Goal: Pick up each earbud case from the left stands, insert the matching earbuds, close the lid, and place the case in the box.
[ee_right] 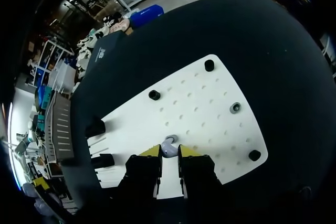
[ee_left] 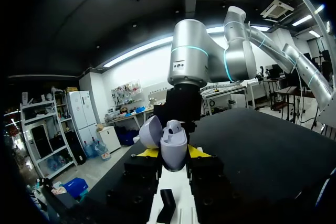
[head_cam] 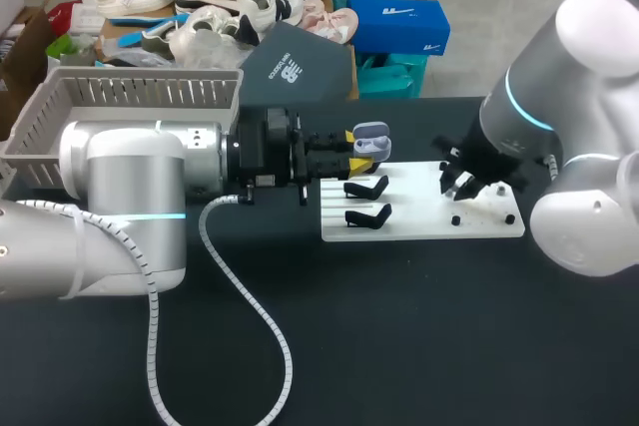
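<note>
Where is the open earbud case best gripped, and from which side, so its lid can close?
Probably the lower shell of the earbud case, jaws on its two sides, coming in level as the left gripper holds it. The case stands upright with its lid tipped open above the jaws, so a low grip leaves it free.

Left gripper (ee_left: 173,153) clamps a pale lavender earbud case (ee_left: 174,146) upright between both yellow tips, lid (ee_left: 149,131) flipped open to one side, one earbud (ee_left: 173,127) seated in the top. Under the fingers: white board (ee_left: 185,208) with a black stand (ee_left: 167,202) on it. Right arm (ee_left: 191,66) stands just ahead of the case over the black table (ee_left: 262,150).
</note>
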Action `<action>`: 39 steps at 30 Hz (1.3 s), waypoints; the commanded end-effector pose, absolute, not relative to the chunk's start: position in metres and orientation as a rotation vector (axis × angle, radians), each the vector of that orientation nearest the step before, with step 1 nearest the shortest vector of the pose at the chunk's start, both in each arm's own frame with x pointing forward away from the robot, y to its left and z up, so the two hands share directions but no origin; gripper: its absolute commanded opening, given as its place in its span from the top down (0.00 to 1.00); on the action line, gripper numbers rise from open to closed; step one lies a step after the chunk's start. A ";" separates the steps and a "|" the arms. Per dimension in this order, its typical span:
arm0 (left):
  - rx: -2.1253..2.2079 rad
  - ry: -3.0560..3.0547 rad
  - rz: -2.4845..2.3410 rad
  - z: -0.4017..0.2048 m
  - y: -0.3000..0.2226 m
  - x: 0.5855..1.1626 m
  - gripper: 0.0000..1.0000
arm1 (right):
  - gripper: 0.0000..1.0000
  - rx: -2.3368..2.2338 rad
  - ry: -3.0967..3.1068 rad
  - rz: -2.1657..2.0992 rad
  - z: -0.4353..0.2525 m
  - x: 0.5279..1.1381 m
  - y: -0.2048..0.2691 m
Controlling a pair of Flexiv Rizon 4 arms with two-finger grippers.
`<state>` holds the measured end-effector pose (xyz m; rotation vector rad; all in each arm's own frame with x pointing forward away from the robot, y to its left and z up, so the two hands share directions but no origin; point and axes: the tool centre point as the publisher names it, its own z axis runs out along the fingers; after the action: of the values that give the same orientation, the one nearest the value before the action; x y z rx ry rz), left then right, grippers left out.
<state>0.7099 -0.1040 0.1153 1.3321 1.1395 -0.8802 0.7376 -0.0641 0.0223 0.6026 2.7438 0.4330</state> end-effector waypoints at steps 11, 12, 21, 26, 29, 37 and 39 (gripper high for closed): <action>1.333 1.141 -0.879 0.115 -0.105 0.711 1.00 | 1.00 0.581 2.694 0.360 0.053 0.708 -0.065; 1.333 1.141 -0.879 0.115 -0.105 0.711 1.00 | 1.00 0.563 2.701 0.342 0.056 0.705 -0.066; 1.333 1.141 -0.879 0.115 -0.105 0.711 1.00 | 1.00 0.385 2.755 0.272 0.073 0.671 -0.087; 1.333 1.141 -0.879 0.115 -0.105 0.711 1.00 | 1.00 0.173 2.799 0.198 0.082 0.651 -0.088; 1.333 1.141 -0.879 0.115 -0.105 0.711 1.00 | 1.00 0.059 2.824 0.159 0.087 0.639 -0.086; 1.333 1.141 -0.879 0.115 -0.105 0.711 1.00 | 1.00 -0.193 2.846 0.102 0.108 0.612 -0.070; 1.333 1.141 -0.879 0.115 -0.105 0.711 1.00 | 1.00 -0.242 2.839 0.118 0.114 0.609 -0.063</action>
<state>0.7100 -0.1040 0.1153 1.3323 1.1395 -0.8803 0.6159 -0.0652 0.0997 -0.2265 2.8290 0.1196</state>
